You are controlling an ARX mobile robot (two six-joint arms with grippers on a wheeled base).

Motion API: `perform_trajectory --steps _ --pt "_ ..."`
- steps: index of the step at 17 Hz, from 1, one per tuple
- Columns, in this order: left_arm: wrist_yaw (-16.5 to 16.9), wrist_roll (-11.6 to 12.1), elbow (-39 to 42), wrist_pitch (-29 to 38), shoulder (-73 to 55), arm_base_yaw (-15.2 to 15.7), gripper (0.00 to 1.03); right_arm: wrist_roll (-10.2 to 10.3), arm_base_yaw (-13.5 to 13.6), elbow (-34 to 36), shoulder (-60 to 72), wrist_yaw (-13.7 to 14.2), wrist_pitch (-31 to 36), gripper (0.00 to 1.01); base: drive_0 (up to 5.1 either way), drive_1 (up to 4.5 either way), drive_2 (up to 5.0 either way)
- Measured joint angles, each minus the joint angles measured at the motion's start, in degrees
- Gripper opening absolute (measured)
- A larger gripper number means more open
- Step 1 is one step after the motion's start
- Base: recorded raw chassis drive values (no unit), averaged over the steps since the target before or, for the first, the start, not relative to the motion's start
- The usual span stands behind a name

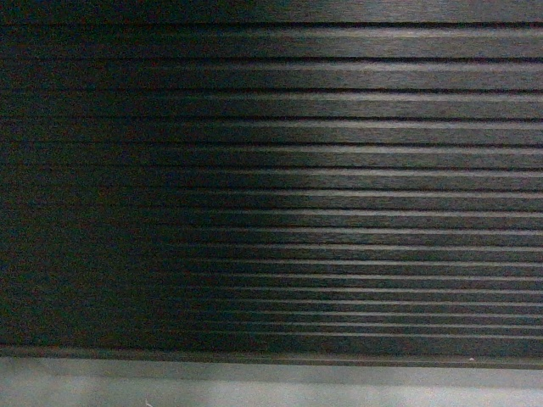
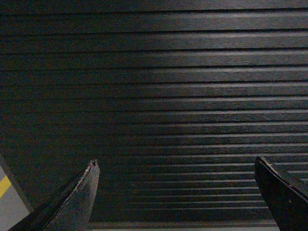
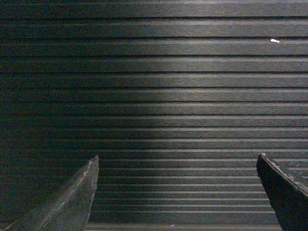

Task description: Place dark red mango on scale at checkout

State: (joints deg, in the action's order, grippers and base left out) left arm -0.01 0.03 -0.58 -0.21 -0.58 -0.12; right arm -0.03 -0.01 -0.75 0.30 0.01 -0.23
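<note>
Ribbed dark checkout (image 1: 271, 170) front fills every view | left gripper (image 2: 175, 192) spread wide, empty; right gripper (image 3: 175, 192) likewise | grey plinth (image 1: 271, 386) bottom of frame | mango, scale unseen | likely raise arms above counter first; avoid ribs

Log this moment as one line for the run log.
facing: checkout ribbed front | left claw: open, empty | right claw: open, empty | mango: not in view | scale: not in view
</note>
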Motion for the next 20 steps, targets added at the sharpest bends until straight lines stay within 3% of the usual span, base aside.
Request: perform_trajectory --steps 20 --pt "0.0 0.0 0.0 0.0 0.0 0.0 0.98 0.0 0.0 0.0 0.0 0.0 0.0 0.98 0.0 0.0 0.0"
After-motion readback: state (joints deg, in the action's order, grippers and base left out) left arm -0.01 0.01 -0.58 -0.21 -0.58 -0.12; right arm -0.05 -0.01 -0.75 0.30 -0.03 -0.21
